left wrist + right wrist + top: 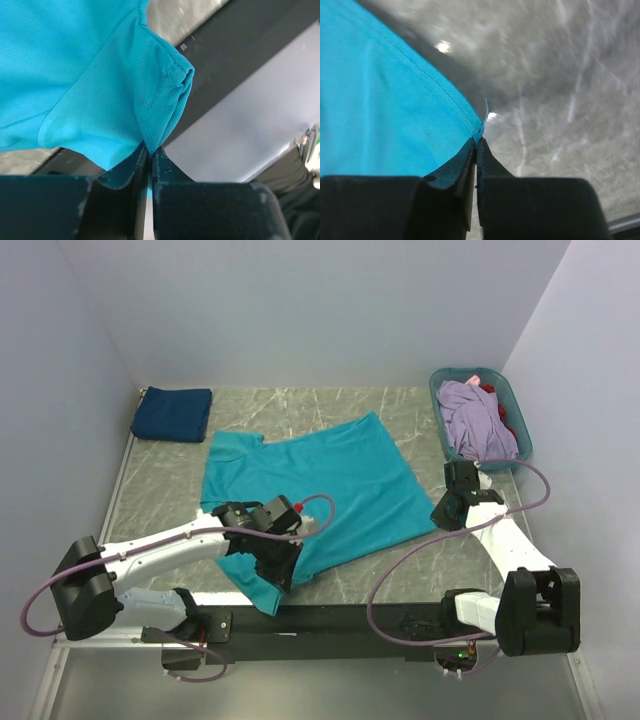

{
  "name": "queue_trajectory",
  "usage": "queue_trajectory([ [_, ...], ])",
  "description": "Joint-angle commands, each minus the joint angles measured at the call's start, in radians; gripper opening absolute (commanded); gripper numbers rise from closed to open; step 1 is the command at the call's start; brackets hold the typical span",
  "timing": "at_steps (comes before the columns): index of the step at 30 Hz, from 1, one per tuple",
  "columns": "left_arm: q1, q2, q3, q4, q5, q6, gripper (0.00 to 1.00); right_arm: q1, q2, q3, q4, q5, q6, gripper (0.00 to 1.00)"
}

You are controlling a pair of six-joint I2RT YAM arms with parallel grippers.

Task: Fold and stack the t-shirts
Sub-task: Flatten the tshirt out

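A teal t-shirt (320,480) lies spread flat across the middle of the table. At the near table edge my left gripper (280,575) is shut on its sleeve. In the left wrist view the sleeve hem (165,100) bunches down into the closed left gripper (150,149). My right gripper (441,514) is shut on the shirt's right hem corner. In the right wrist view the teal t-shirt (380,110) tapers to a corner pinched in the right gripper (476,142). A folded navy t-shirt (172,413) sits at the far left. Lavender (478,420) and red (503,415) t-shirts fill the basket.
A teal plastic laundry basket (440,405) stands at the far right corner against the wall. White walls close in the table on three sides. The black front rail (340,620) runs along the near edge between the arm bases.
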Motion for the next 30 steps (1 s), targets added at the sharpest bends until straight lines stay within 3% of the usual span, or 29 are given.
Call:
queue_trajectory([
  [1, -0.077, 0.000, -0.010, 0.062, 0.067, -0.047, 0.14, -0.029, -0.041, -0.041, -0.019, 0.011, 0.014, 0.10],
  [3, -0.103, 0.006, -0.027, 0.065, 0.066, -0.057, 0.26, -0.034, -0.059, -0.057, -0.023, 0.011, 0.014, 0.16],
  [5, -0.131, 0.012, -0.036, 0.059, 0.066, -0.055, 0.37, -0.034, -0.073, -0.062, -0.026, 0.011, 0.017, 0.28],
  [8, -0.154, -0.008, -0.032, 0.047, 0.067, -0.041, 0.60, -0.034, -0.125, -0.059, -0.048, 0.014, 0.022, 0.42],
  [9, -0.160, -0.018, -0.025, 0.041, 0.066, -0.028, 0.78, -0.034, -0.139, -0.048, -0.052, 0.017, 0.020, 0.45],
  [12, -0.160, -0.032, 0.033, 0.013, 0.020, -0.017, 0.94, -0.034, -0.183, -0.015, -0.042, 0.011, 0.013, 0.51],
  [15, -0.133, -0.029, 0.122, 0.010, -0.014, -0.018, 0.96, -0.022, -0.205, 0.025, -0.002, -0.017, 0.011, 0.55],
  [22, 0.123, -0.058, 0.139, 0.058, 0.025, -0.047, 0.88, 0.041, -0.099, 0.085, 0.092, -0.161, -0.062, 0.54],
  [26, 0.108, -0.107, 0.134, 0.079, 0.138, -0.084, 0.91, 0.072, -0.056, 0.081, 0.105, -0.166, -0.072, 0.53],
  [30, 0.094, -0.156, 0.094, 0.061, 0.064, -0.132, 0.90, 0.070, -0.012, 0.064, 0.141, -0.192, -0.059, 0.50],
])
